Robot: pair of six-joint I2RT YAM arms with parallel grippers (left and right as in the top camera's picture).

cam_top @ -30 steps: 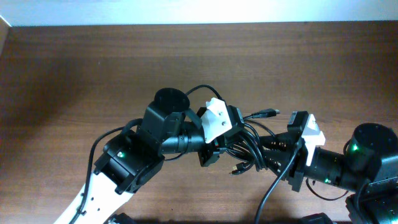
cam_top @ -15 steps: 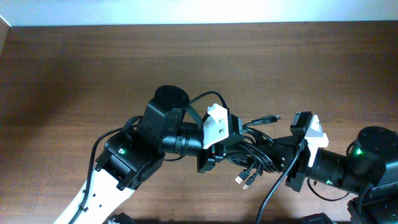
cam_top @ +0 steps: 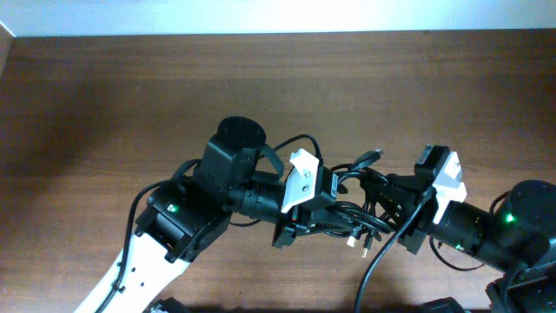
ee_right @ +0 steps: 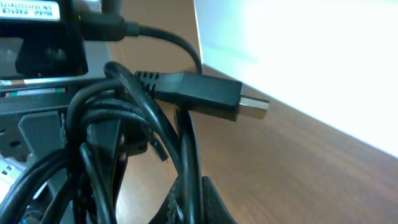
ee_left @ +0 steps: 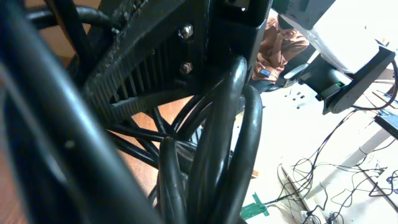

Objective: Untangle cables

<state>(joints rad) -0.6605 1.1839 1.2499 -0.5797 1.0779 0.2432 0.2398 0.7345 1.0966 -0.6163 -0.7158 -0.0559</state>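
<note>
The cables [cam_top: 352, 213] are a tangled black bundle held above the table between my two grippers. My left gripper [cam_top: 320, 209] is shut on the bundle's left side; in the left wrist view thick black strands [ee_left: 217, 155] fill the left and lower middle of the frame. My right gripper [cam_top: 391, 202] is shut on the bundle's right side; in the right wrist view a strand [ee_right: 193, 180] runs between its fingers. One plug [cam_top: 373, 156] sticks up toward the back, also seen in the right wrist view [ee_right: 205, 96] with a metal tip. Other small plugs [cam_top: 358, 242] hang below the bundle.
The brown wooden table [cam_top: 130, 104] spreads all around. Its back edge meets a pale wall [cam_top: 261, 13]. The left arm's body [cam_top: 191, 217] and the right arm's body [cam_top: 512, 230] sit at the front, with their own thicker cables.
The right gripper has moved a little toward the back and the left one a little toward the front. The hanging plugs have shifted right and the upper plug has tilted up.
</note>
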